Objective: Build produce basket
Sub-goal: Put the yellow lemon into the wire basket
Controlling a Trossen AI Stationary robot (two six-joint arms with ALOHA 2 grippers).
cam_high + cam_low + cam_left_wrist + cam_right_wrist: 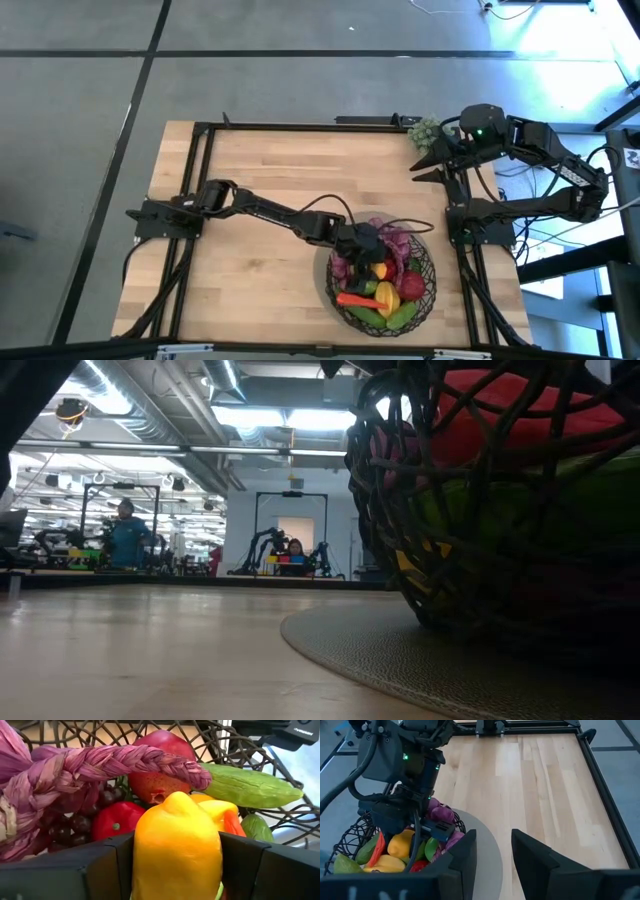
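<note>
The dark woven basket (428, 285) stands on a round grey mat (400, 650) at the table's near right. It holds several toy fruits and vegetables. In the left wrist view these include a red fruit (160, 770), a green cucumber (250, 785), dark grapes (75, 825) and a purple braided piece (125, 762). My left gripper (368, 250) is over the basket, shut on a yellow lemon (175, 845). My right gripper (430, 162) is open and empty at the table's far right, next to a green grape bunch (424, 129). My left gripper pinches the yellow lemon between its two fingers (112, 865), one on each side of the lemon's middle (145, 855). The fingers slant down into the basket from the table's left. The lemon's tip points away from the gripper, above the other produce; whether it rests on them, I cannot tell.
The black frame rails (300, 126) run along the table's far and side edges. Bare wooden table top (260, 170) lies left of and beyond the basket. People and other robot stations show in the room behind (125, 535).
</note>
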